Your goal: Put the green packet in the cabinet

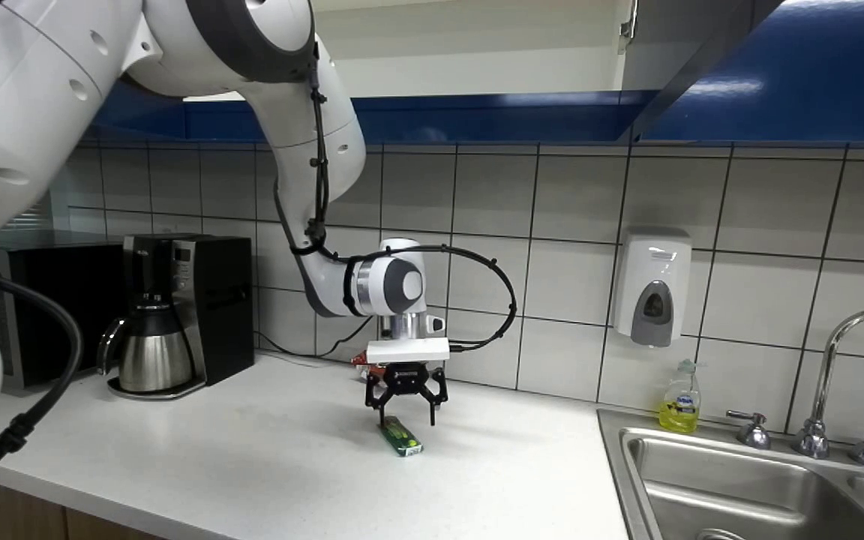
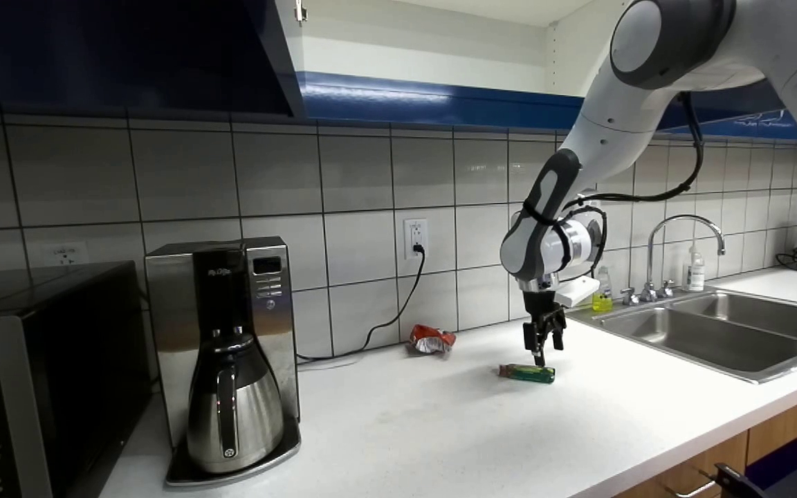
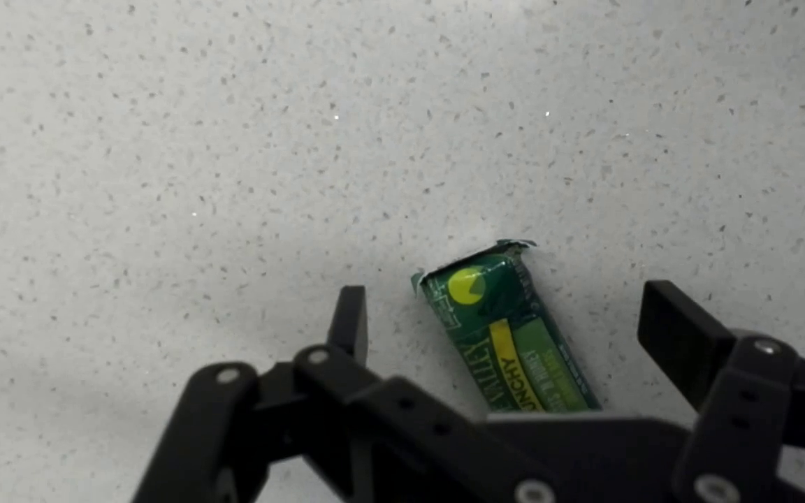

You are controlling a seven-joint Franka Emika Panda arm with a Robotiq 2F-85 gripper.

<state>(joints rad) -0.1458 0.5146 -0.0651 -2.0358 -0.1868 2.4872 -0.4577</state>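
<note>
The green packet (image 1: 402, 438) lies flat on the white counter; it also shows in an exterior view (image 2: 528, 374) and in the wrist view (image 3: 493, 335). My gripper (image 1: 407, 421) is open and points down just above the packet. In the wrist view its fingers (image 3: 505, 307) stand apart on either side of the packet, with space to both; the packet lies at a slant between them and its near end is hidden by the gripper body. The cabinet (image 1: 492, 118) hangs above the tiles, its white interior (image 2: 426, 52) showing behind an open front.
A coffee maker (image 2: 222, 360) and a microwave (image 2: 46, 373) stand at one end. A crumpled red packet (image 2: 432, 339) lies by the wall. A sink (image 1: 616, 480) with a faucet (image 1: 829, 375) and soap bottle (image 1: 679, 401) is at the other end. A dispenser (image 1: 653, 285) hangs on the tiles.
</note>
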